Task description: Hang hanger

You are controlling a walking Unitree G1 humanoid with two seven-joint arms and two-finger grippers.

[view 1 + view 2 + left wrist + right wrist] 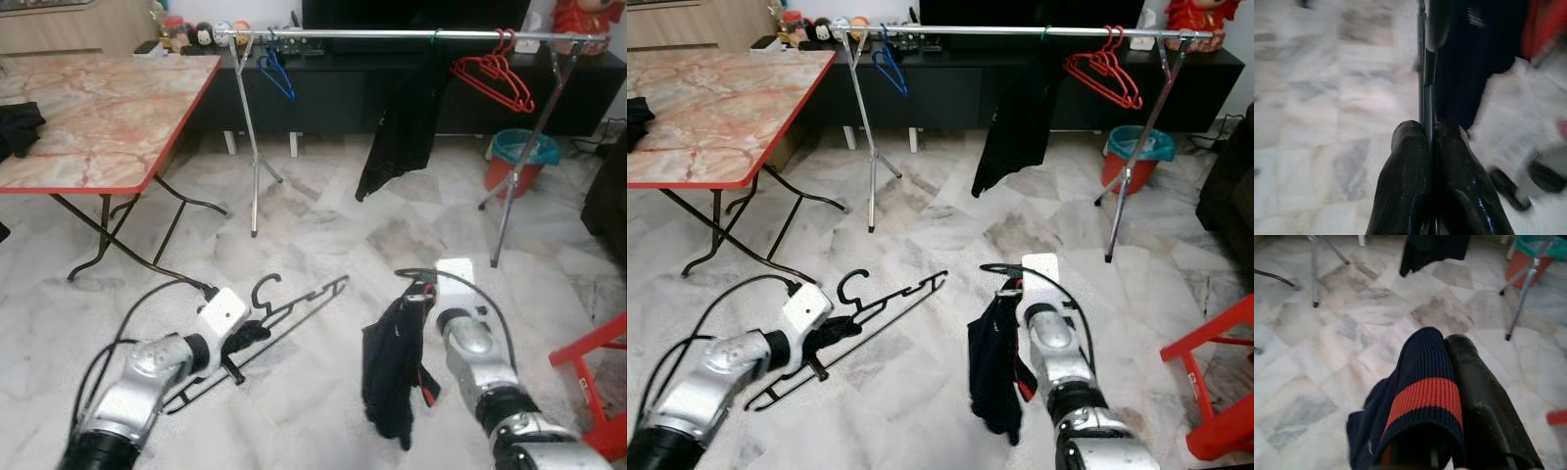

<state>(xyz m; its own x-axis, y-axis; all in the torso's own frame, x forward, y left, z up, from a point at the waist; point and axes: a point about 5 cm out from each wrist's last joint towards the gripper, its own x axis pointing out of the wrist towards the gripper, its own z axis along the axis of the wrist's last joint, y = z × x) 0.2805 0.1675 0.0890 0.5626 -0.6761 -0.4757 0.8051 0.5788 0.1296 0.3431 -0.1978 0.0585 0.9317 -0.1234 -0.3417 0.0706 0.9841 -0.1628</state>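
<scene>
From the head camera, I have both arms stretched forward and low over the marble floor. My left gripper [238, 345] pinches one black hanger [263, 333], which slants up toward the middle, hook end raised. My right gripper [419, 297] holds one dark garment [389, 377] that droops beside the forearm. Ahead stands one metal rack [392, 35]; on its rail I count one blue hanger [277, 74], one hanging black garment [404, 127] and a cluster of red hangers [495, 74] whose number I cannot tell. One marble-topped folding table [93, 122] sits at the left, a red bin with a teal liner [522, 152] behind the rack's right leg.

From the left wrist, the fingers [1405, 186] are pressed together on the hanger's thin wire [1423, 73].

From the right wrist, a navy cuff with one red stripe [1427, 396] is wrapped over one finger, touching the other finger [1484, 406].
</scene>
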